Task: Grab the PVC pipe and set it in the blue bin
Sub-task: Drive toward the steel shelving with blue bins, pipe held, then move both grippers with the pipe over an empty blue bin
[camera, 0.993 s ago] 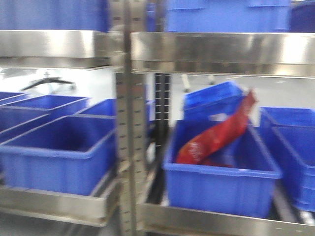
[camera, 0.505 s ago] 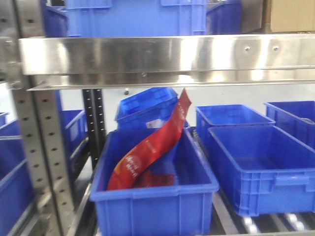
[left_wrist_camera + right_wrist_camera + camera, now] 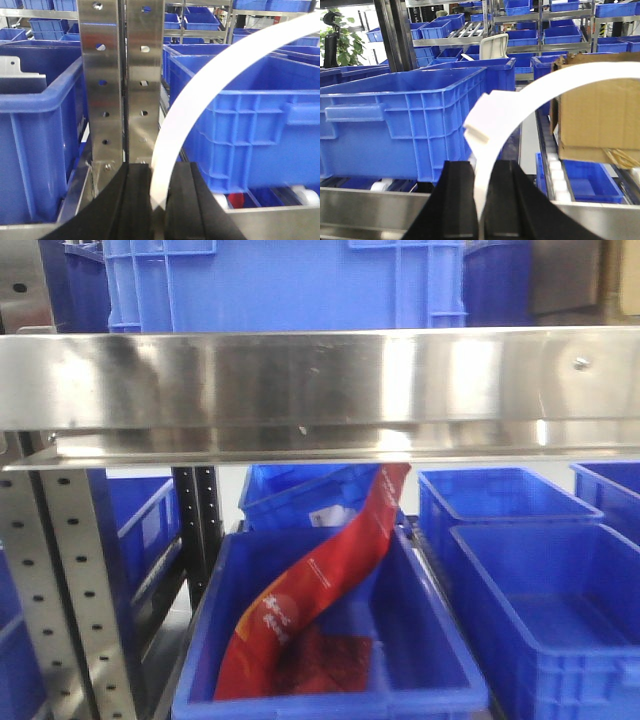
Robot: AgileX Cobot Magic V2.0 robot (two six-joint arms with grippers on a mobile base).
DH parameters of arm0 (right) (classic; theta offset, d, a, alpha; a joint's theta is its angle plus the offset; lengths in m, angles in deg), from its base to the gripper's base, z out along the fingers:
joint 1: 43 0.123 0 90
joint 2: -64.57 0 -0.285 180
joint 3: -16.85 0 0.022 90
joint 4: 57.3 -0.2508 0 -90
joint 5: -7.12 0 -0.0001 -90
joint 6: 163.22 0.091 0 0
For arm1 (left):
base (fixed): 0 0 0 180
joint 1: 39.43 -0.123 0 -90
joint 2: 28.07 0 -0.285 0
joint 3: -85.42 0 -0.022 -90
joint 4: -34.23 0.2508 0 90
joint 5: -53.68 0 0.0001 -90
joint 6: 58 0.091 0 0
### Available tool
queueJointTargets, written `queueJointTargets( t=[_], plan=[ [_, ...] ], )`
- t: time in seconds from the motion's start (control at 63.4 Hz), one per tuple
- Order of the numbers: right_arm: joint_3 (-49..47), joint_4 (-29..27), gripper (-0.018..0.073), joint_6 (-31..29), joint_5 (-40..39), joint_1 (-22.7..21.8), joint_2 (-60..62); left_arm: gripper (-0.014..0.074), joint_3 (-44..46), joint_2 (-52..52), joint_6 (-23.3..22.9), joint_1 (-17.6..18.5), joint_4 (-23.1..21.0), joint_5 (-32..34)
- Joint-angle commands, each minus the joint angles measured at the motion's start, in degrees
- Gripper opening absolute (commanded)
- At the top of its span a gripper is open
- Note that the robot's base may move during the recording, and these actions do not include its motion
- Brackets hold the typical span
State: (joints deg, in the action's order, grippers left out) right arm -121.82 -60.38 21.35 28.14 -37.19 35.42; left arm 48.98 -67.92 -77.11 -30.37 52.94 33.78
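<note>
While left tool (image 3: 159, 192) pinches PVC pipe (image 3: 190, 100) — right tool (image 3: 479, 192) pinches second pipe (image 3: 545, 82).

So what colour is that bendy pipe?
The PVC pipe is white, clearest in the right wrist view.

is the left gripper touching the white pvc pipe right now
Touching. The left wrist view shows the PVC pipe running down between the left gripper's black fingers, pressed flush against both with no gap.
</note>
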Motion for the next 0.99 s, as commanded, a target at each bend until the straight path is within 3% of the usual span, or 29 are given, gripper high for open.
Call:
queueJointTargets(
  t=[0.0,0.978],
  plan=[
    [-0.43,0.41,-0.0162,-0.18,-1.33,0.06,0.29,-0.0111,0.04,0.18,-0.41,-0.11,-0.1,1.7],
    [-0.43,0.41,-0.0162,-0.18,-1.33,0.06,0.29,-0.0111,0.04,0.18,-0.41,-0.11,-0.1,1.7]
  ],
)
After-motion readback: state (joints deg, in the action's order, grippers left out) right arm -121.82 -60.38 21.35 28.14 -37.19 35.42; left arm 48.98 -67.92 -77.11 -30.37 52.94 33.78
